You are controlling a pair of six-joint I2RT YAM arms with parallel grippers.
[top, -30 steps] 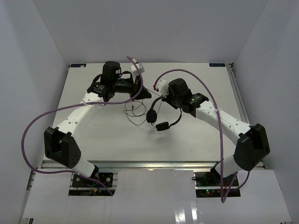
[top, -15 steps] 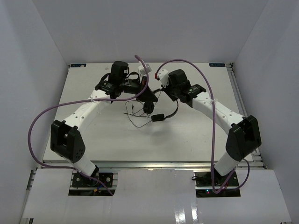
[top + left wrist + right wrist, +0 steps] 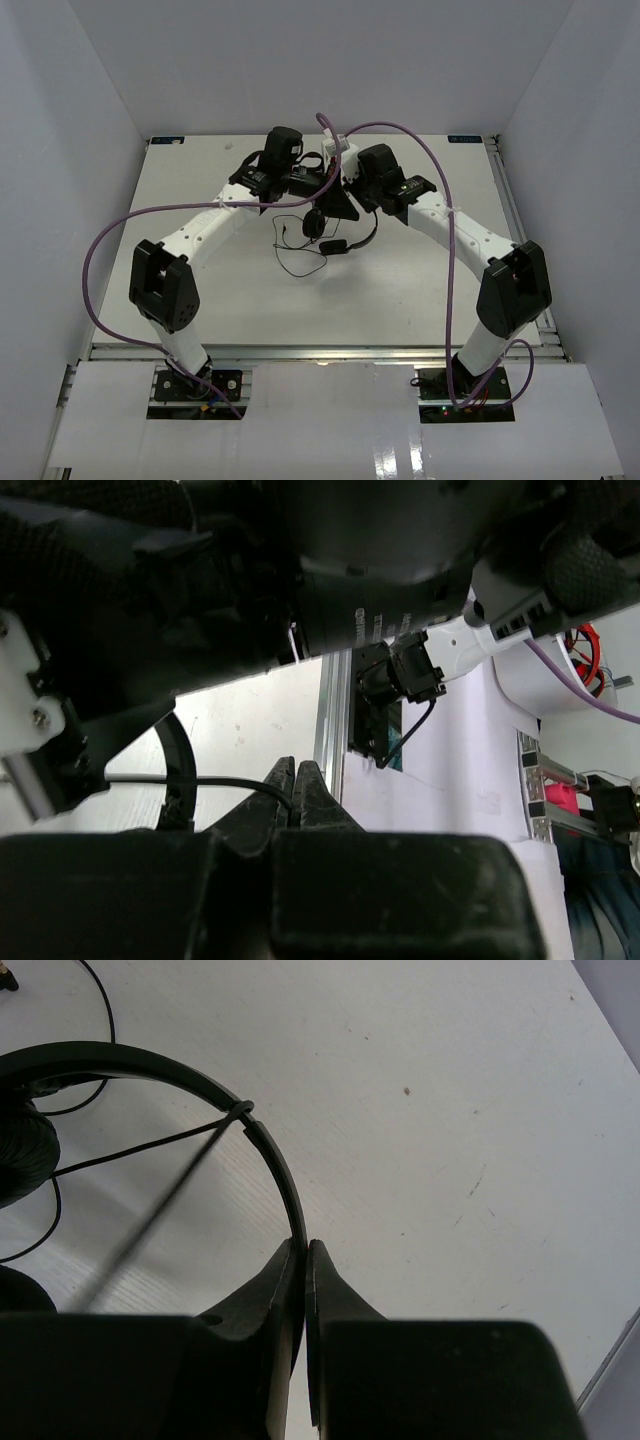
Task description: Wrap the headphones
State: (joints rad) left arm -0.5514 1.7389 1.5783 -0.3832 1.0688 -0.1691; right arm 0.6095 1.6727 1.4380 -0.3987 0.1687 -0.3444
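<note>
Small black padded on-ear headphones: right gripper pinches their thin arched headband, left gripper their thin cord.

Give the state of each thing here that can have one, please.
headphones: gripped at the arch, not wrapped yet.
cord: pinched at one spot, the rest lying loose in loops.
left hand: shut on the cord.
right hand: shut on the headphones.

Left arm, right arm extended forward, wrists near-touching; left fingers, right fingers clamped closed.
</note>
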